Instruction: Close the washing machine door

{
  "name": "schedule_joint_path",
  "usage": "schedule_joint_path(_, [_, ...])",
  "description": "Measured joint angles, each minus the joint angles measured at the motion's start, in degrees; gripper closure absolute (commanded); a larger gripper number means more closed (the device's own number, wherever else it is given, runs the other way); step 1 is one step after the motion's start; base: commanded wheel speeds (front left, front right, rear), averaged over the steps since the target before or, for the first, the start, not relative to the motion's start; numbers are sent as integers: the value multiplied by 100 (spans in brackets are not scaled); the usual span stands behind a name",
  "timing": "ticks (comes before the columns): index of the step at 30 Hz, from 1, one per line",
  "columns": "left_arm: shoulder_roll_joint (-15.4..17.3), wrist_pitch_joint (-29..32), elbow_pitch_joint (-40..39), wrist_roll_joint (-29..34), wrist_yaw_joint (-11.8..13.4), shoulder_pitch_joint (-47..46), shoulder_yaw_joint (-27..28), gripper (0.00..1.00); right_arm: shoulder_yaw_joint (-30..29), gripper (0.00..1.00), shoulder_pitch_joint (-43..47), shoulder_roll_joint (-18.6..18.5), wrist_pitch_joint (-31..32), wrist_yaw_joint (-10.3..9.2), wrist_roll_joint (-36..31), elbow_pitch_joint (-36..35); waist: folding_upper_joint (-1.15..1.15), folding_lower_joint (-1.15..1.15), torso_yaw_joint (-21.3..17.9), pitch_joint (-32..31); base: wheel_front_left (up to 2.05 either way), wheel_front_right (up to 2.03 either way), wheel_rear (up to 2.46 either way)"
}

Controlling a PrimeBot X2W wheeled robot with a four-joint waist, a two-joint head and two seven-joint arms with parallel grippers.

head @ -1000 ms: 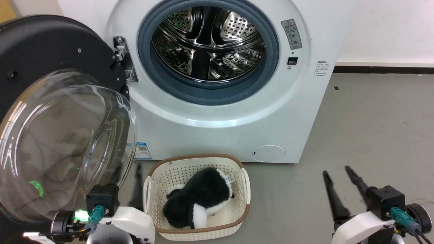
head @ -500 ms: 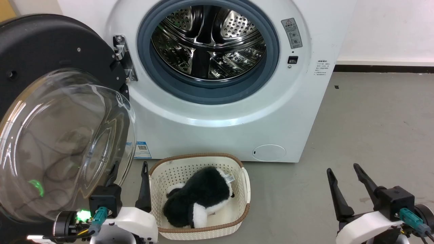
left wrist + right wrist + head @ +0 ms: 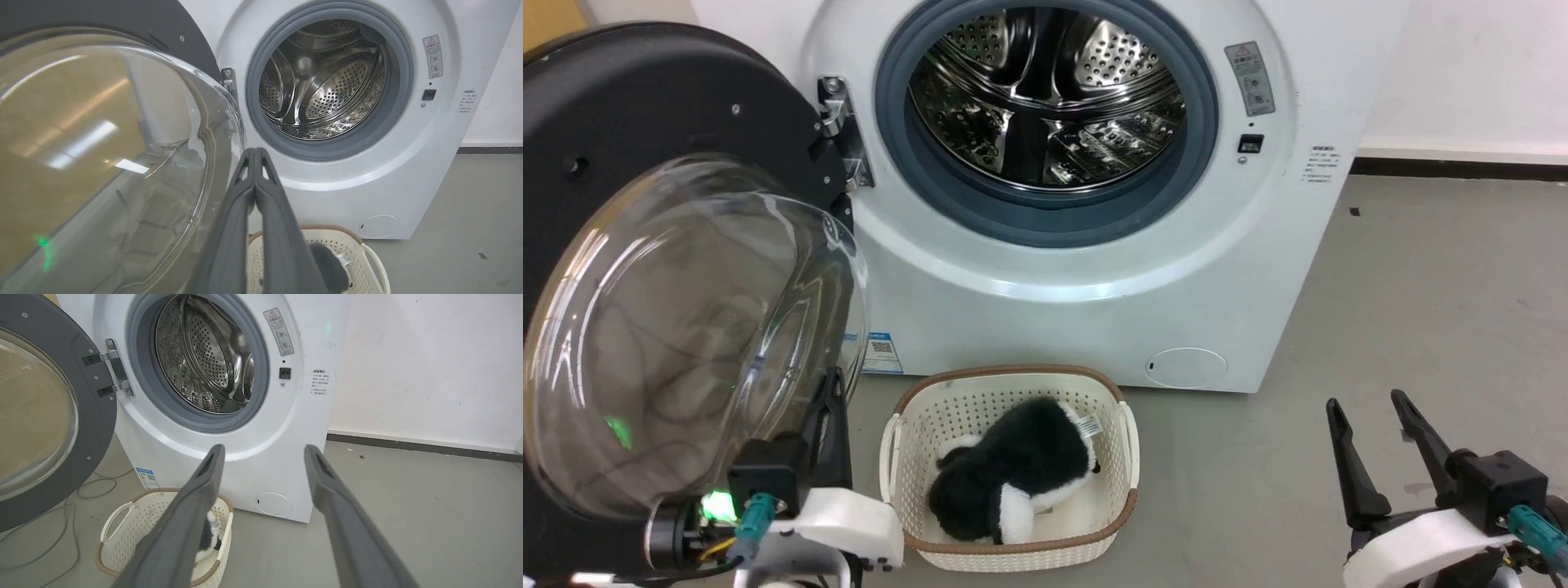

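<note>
Two grippers sat low in the head view. The left gripper (image 3: 831, 390) pointed up at the lower left, its dark fingers pressed together with nothing between them, just beside the lower edge of the washing machine door (image 3: 645, 106). That door stood swung wide open to the robot's left on its metal hinge (image 3: 837, 131), its black rim framing a clear glass bowl that bulged toward the camera. The right gripper (image 3: 1365, 402) sat at the lower right over grey floor (image 3: 1421, 269), jaws spread and empty, well apart from the washing machine (image 3: 1094, 302). The perforated steel drum (image 3: 1045, 90) lay exposed inside the grey-blue gasket (image 3: 1176, 196). A cream perforated basket (image 3: 1013, 562) stood just before the machine, holding a black-and-white plush toy (image 3: 1013, 469).

From the left wrist, the shut fingers rose against the machine's white front, tips meeting below the drum opening. The glass bowl's edge ran just beside them — whether it touched them could not be told.

From the right wrist, the two fingers stood wide apart, gripping nothing, with the round filter cap (image 3: 273, 504) seen between them. The door hung open at the left, a thin cable (image 3: 94, 486) trailing on the floor beneath it.
</note>
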Motion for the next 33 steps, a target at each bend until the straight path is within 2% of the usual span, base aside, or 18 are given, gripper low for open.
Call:
schedule_joint_path(8, [13,-81,-396,-274,-40,-228,229,100,-94,0,0,0,-96,0,109,16,0,0,153,15,0,0,0])
schedule_joint_path(19, [-14,-231,-921,-743,-392,-735,750,100,-242,0,2,0,-240,0,218,90,0,0,454,40,0,0,0])
schedule_joint_path(29, [-23,-345,-1072,-1662,-593,-1277,1382,100,-358,0,2,0,-352,0,368,156,0,0,819,75,0,0,0])
schedule_joint_path(33, [75,-376,-1082,-1956,-642,-1450,1645,100,-416,0,2,0,-398,0,408,167,0,0,961,92,0,0,0])
